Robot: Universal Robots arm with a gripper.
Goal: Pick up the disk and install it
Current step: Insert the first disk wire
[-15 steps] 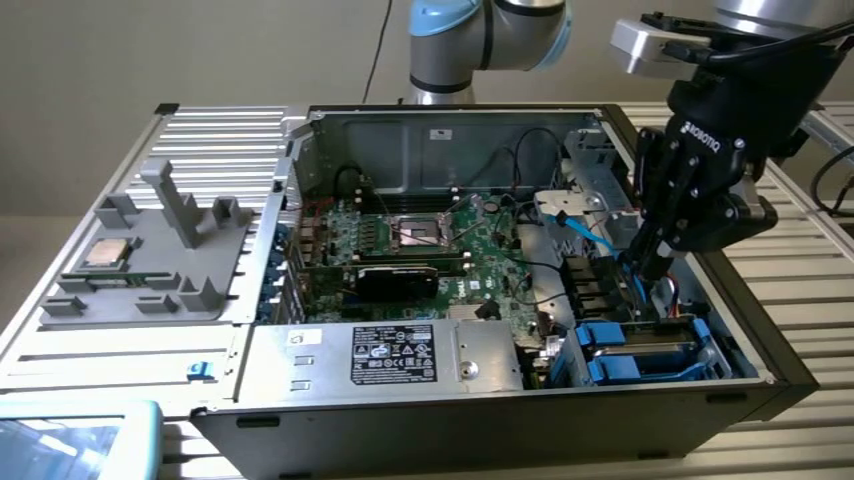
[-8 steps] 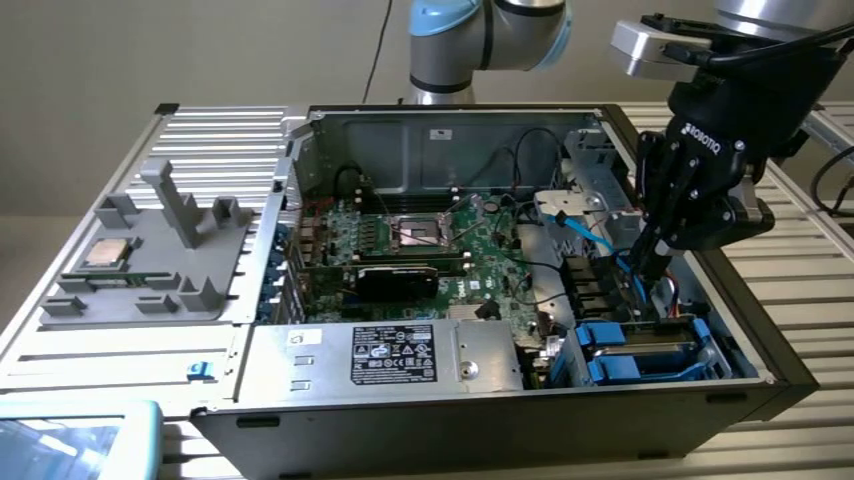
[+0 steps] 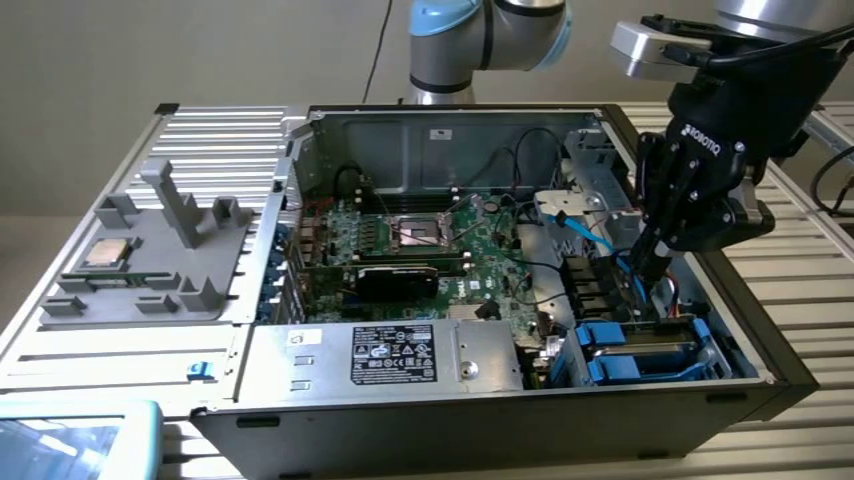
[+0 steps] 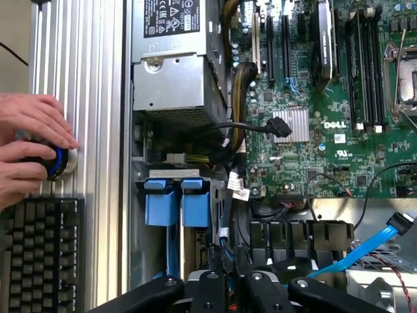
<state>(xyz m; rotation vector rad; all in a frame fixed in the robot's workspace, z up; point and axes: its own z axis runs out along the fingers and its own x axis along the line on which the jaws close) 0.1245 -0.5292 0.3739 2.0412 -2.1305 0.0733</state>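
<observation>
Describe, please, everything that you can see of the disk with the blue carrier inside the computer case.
The disk stands on edge in the drive bay at the front corner of the open computer case, at the exterior view's right. Its top looks like silver-grey metal, framed by a bright blue plastic carrier with two blue tabs at one end. The gripper stands just behind it, fingers pointing down beside the bay; whether they touch it I cannot tell.
</observation>
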